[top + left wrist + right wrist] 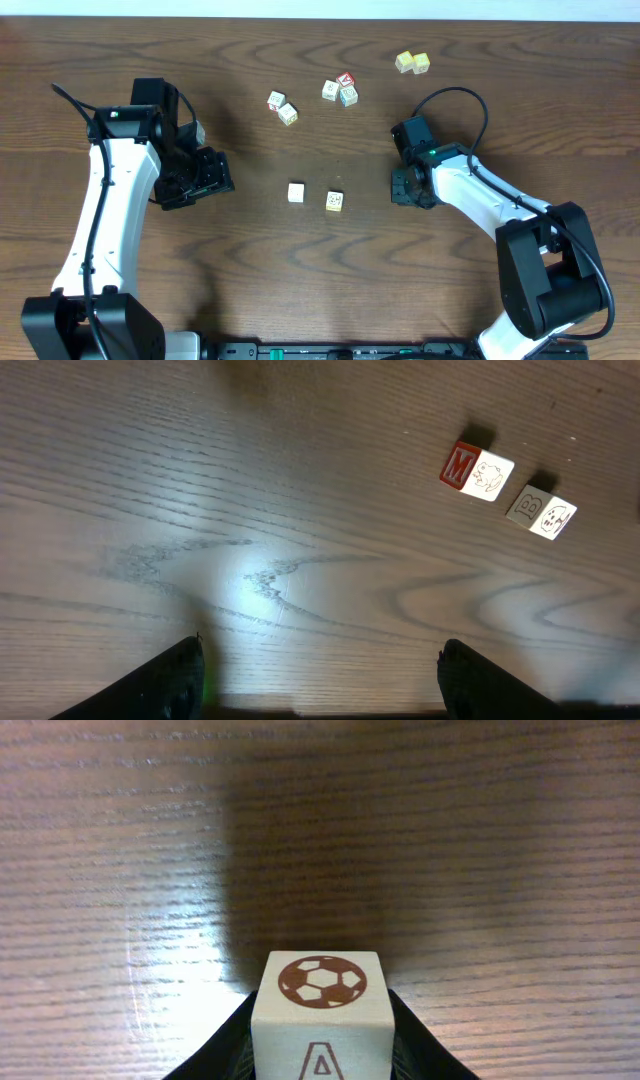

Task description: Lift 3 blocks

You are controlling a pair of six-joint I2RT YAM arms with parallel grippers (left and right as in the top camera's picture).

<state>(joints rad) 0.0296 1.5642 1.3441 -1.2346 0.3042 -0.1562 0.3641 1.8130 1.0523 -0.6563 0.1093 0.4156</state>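
- The right gripper [402, 187] is clamped on a whitish block [318, 1005], which shows a football picture above the letter A.
- Two more blocks sit near the middle of the table [300, 260]: a white block [296, 192] and a yellowish block [335, 201], close together but not touching.
- The left gripper [322, 678] hangs over bare wood with its jaws wide apart, holding nothing.

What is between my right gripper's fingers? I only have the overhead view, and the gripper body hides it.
Observer: The right wrist view shows the right gripper closed on a block bearing a soccer-ball print.
Operator: Any letter?
Observer: An A, on the face just below the ball.
Operator: And the left gripper?
Observer: Open, with nothing between its fingers; only bare table.
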